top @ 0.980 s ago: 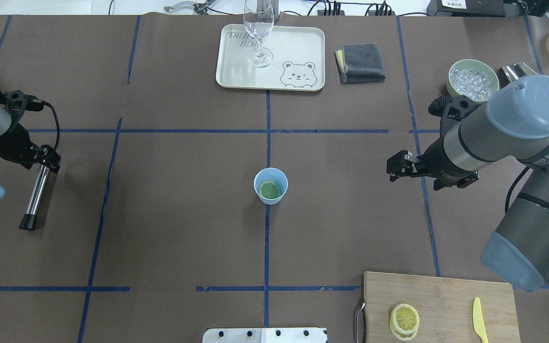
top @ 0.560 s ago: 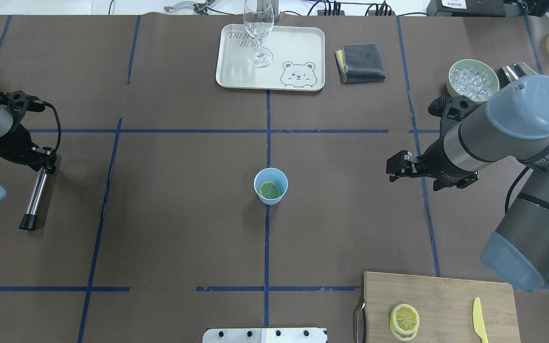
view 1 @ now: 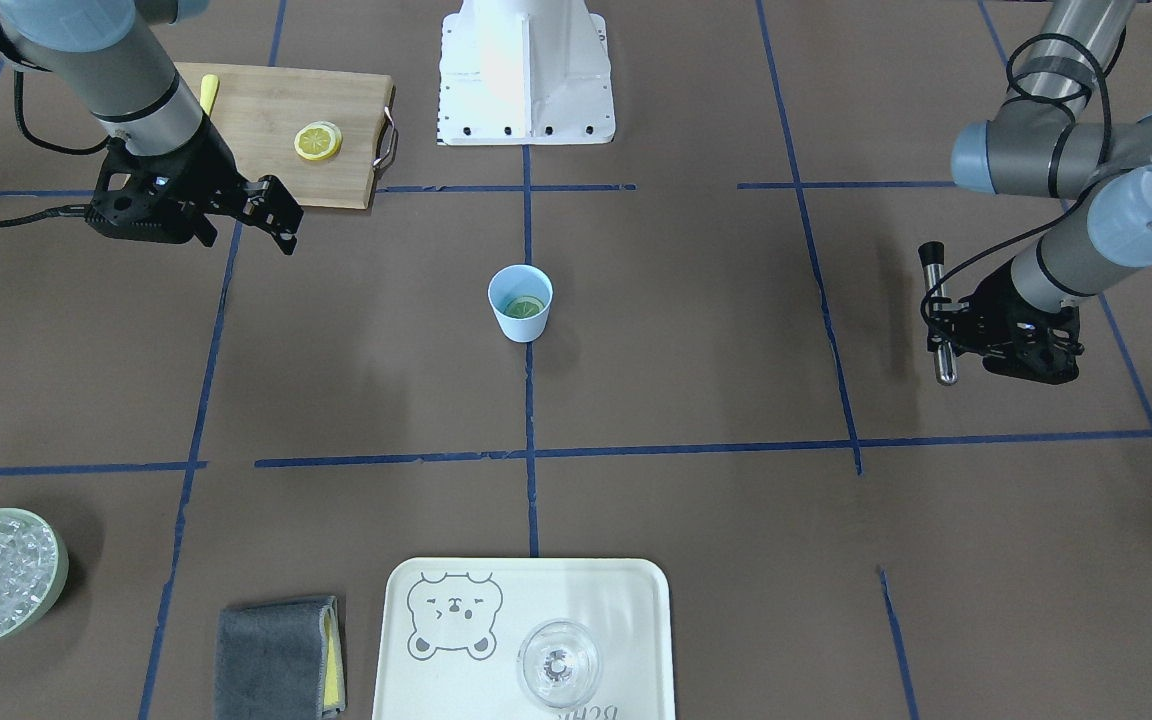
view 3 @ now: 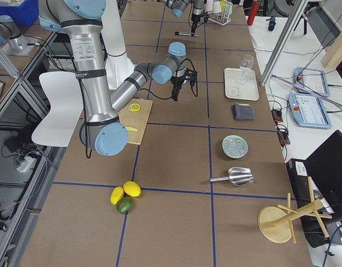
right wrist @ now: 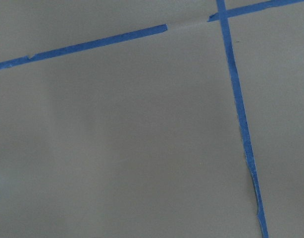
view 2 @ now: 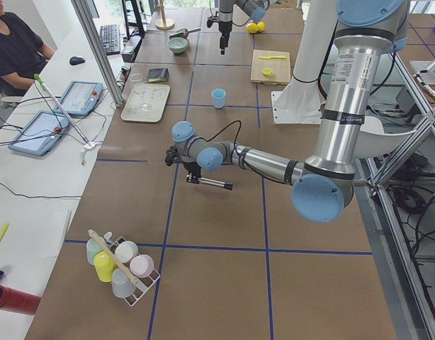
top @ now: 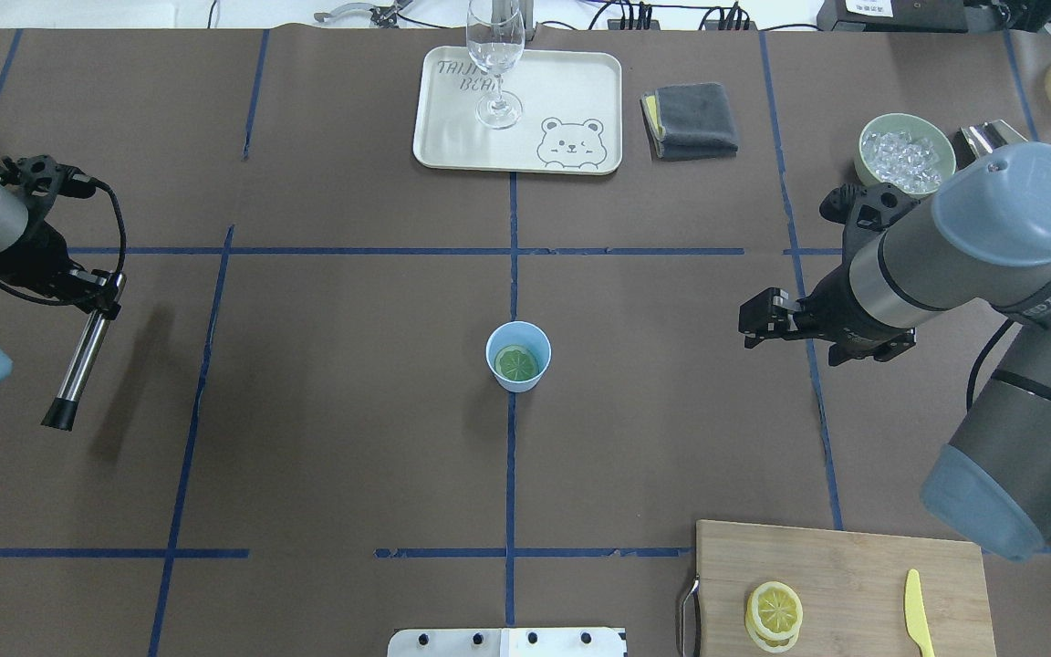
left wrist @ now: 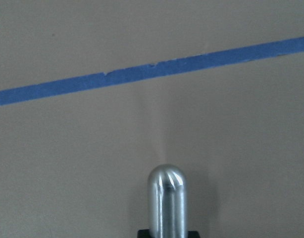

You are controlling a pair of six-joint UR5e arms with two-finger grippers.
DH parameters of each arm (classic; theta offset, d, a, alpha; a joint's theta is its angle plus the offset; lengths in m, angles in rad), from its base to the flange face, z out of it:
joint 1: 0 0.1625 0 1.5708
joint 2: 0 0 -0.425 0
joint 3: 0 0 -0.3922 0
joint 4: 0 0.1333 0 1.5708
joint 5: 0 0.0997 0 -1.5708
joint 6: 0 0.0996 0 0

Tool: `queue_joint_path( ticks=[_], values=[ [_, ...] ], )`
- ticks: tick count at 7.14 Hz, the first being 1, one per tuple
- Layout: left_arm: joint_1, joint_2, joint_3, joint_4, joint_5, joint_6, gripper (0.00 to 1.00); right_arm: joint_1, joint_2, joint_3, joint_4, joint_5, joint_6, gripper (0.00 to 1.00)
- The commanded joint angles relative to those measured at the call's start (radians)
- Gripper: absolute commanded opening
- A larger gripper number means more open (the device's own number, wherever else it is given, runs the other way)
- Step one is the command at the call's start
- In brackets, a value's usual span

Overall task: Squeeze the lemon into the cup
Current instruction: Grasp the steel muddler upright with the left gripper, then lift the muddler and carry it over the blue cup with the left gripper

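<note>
The light-blue cup (top: pixel 493 348) stands upright at the table's middle; it also shows in the front view (view 1: pixel 519 326). A round lemon slice (top: pixel 517 364) lies flat inside it and looks greenish there. More yellow lemon slices (top: pixel 774 610) lie stacked on the wooden cutting board (top: pixel 854 566). My right gripper (top: pixel 748 327) hangs open and empty above the table, well to the right of the cup. My left gripper (top: pixel 97 290) is at the far left, shut on a chrome rod (top: pixel 83 351) with a black end, held off the table.
A cream tray (top: pixel 571 82) with a wine glass (top: pixel 495 64) stands at the back. A grey cloth (top: pixel 694 119) and a pale green bowl of ice (top: pixel 906 151) are back right. A yellow knife (top: pixel 918 613) lies on the board.
My left gripper has lifted the chrome rod off the table and shifted it slightly right. The right arm, cup and slices have not moved.
</note>
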Motion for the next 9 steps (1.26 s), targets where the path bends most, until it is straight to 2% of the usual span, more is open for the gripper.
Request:
queue_joint_path(
  ticks=[1,3,4,5,6,7,8,9],
  values=[
    [0.007,-0.005,-0.199,0.022,0.0,0.0,0.0,0.002,-0.002,0.011,0.0,0.011,0.002,1.0],
    [0.069,-0.12,-0.369,0.12,0.032,-0.008,0.0,0.002,-0.003,0.011,0.0,0.011,0.002,1.0],
    [0.14,-0.189,-0.416,0.118,0.131,-0.009,0.0,0.003,-0.003,0.012,0.0,0.011,0.002,1.0],
    [0.183,-0.286,-0.405,0.107,0.146,-0.011,0.0,0.003,-0.005,0.011,0.0,0.011,0.002,1.0],
    [0.205,-0.334,-0.398,-0.021,0.152,-0.008,0.0,0.003,-0.005,0.012,0.0,0.011,0.002,1.0],
    [0.211,-0.337,-0.303,-0.301,0.193,-0.006,0.0,0.003,-0.006,0.012,0.0,0.011,0.002,1.0],
    [0.262,-0.327,-0.224,-0.602,0.328,-0.012,0.0,0.003,-0.006,0.014,0.0,0.012,0.002,1.0],
    [0.341,-0.328,-0.191,-0.761,0.583,-0.019,0.0,0.003,-0.012,0.026,0.0,0.012,0.002,1.0]
  ],
)
